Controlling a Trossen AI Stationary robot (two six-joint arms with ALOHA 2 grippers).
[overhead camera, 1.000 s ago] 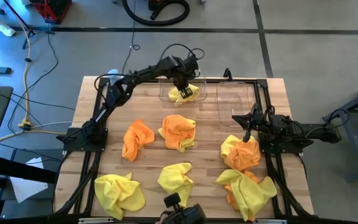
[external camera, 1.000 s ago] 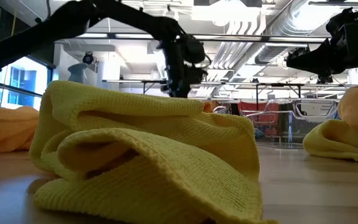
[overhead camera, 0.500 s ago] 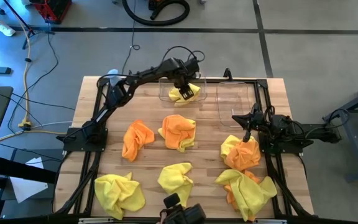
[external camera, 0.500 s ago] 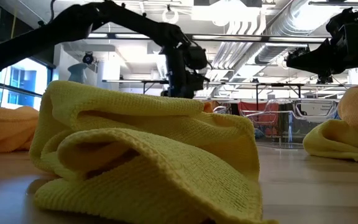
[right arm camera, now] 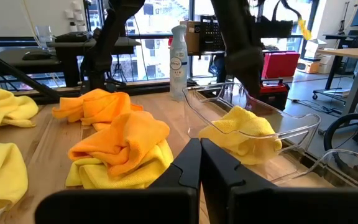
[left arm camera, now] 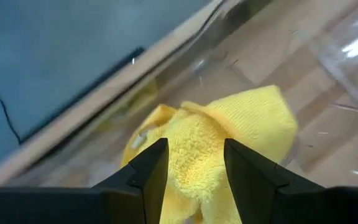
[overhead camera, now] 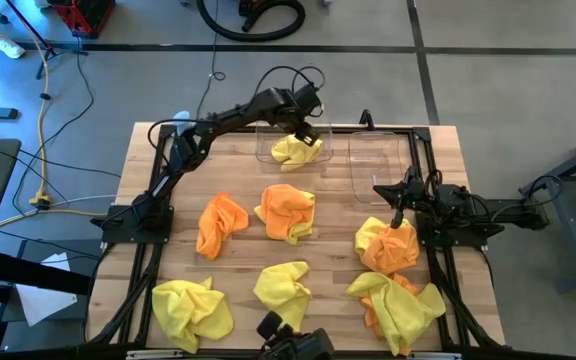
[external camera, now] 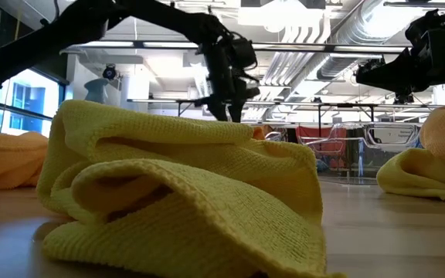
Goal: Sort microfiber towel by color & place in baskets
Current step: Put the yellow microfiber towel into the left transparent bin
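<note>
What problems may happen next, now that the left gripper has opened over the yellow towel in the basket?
1. The left gripper hangs open just above the yellow towel in the left basket; fabric might catch on a finger as it rises.
2. Some towels on the table overlap, such as the orange-and-yellow pile, so one grasp may lift both colours.

right basket (overhead camera: 376, 160) unfilled, towels (overhead camera: 288, 212) crowding table (overhead camera: 238, 180)
</note>
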